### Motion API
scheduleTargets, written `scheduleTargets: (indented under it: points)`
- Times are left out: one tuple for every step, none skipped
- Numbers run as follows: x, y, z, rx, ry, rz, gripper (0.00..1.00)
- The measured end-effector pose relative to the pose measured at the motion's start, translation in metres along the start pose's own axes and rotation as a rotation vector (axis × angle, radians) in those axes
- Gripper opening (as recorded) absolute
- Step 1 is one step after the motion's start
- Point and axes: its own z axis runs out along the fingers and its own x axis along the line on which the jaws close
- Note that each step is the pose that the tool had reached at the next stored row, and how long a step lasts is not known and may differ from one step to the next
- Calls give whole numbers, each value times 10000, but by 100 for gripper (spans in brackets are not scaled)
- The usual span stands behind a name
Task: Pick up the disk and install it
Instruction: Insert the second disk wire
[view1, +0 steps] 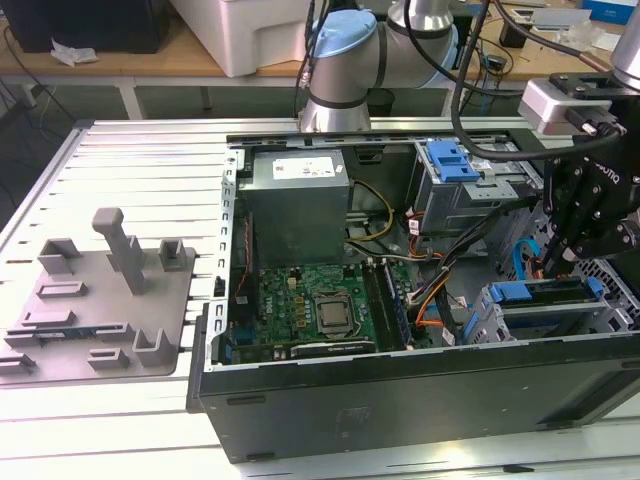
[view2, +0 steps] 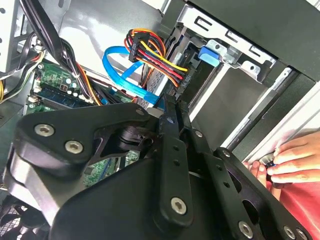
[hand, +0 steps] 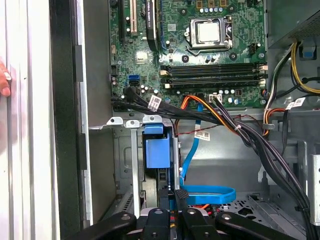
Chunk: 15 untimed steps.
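Note:
The disk (view1: 540, 292) sits on edge in the grey drive cage (view1: 497, 322) at the front of the open computer case, on the exterior view's right. Its blue carrier frame faces up. In the first wrist view the disk's blue carrier (hand: 157, 150) lies in the slot just beyond my fingers. In the second wrist view a blue tab of the carrier (view2: 209, 54) shows at the cage's rim. My black gripper (view1: 552, 262) (view2: 174, 107) (hand: 174, 197) hangs just above the cage, a little off the carrier. It is nearly shut, with something thin between its fingers.
A blue flat cable (hand: 210, 194) and a bundle of coloured wires (view2: 155, 55) run close to my fingertips. A second grey cage with a blue latch (view1: 450, 160) stands at the back of the case. A person's hand (view2: 295, 160) rests at the case's outer edge. A grey fixture plate (view1: 100, 300) lies at the exterior view's left.

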Motion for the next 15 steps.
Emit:
scheduleTargets:
  points:
    - [6,0,1,0,-25,-1,16]
    - [19,0,2,0,-65,-1,16]
    - [32,0,3,0,-100,0,16]
    - [44,0,4,-1,-133,0,16]
    - [49,0,4,-1,-149,-1,16]
    - [53,0,5,-1,-165,-1,16]
    - [59,-1,6,-1,-187,0,16]
    - [64,-1,7,-2,-203,-1,16]
    - [67,-1,8,-2,-214,-1,16]
    - [70,-1,9,-2,-225,-1,16]
    - [71,-1,10,-3,-229,-1,16]
    - [73,-1,11,-3,-233,-1,16]
    - [75,-1,11,-3,-236,0,16]
    - [75,-1,11,-3,-236,0,16]
    - [75,-1,11,-3,-237,-1,16]
